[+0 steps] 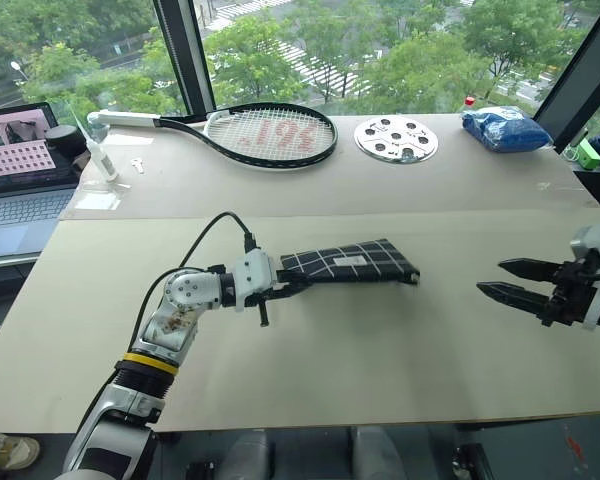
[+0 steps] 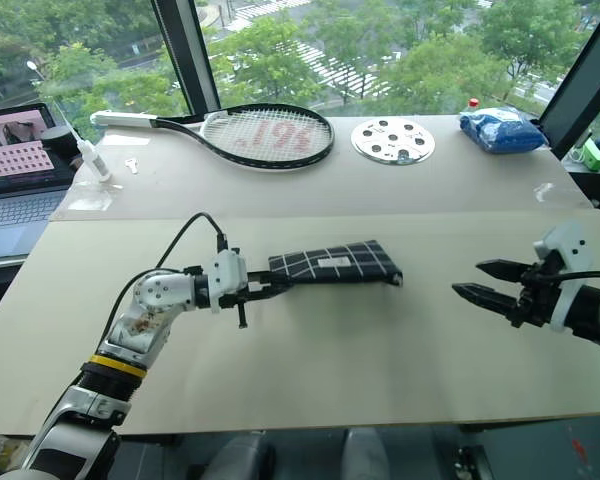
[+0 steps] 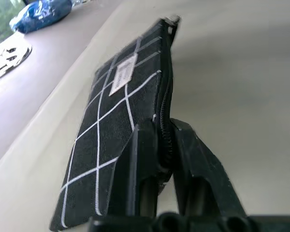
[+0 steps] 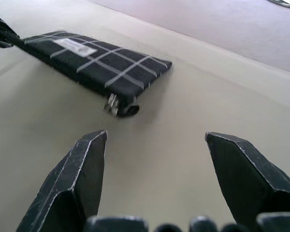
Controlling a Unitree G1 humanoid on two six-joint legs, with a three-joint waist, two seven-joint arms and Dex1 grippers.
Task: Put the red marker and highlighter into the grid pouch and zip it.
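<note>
- Laptop (image 1: 15, 170) at far left edge; tennis racket (image 1: 250, 132) and perforated disc (image 1: 396, 138) at table back.
- Left gripper (image 1: 292, 284) – fingers (image 3: 145, 169) pinched on grid pouch (image 1: 352, 262) at its left end, along the zip edge.
- Pouch lies mid-table, label up, zip pull at its right end.
- Right gripper (image 1: 500, 279) – jaws wide apart, holding nothing, well right of pouch.
- Blue bag (image 1: 505, 128) at back right.

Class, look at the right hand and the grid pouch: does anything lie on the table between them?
Nothing visible does. Bare table separates the open right hand from the grid pouch, whose far end the left hand grips.
</note>
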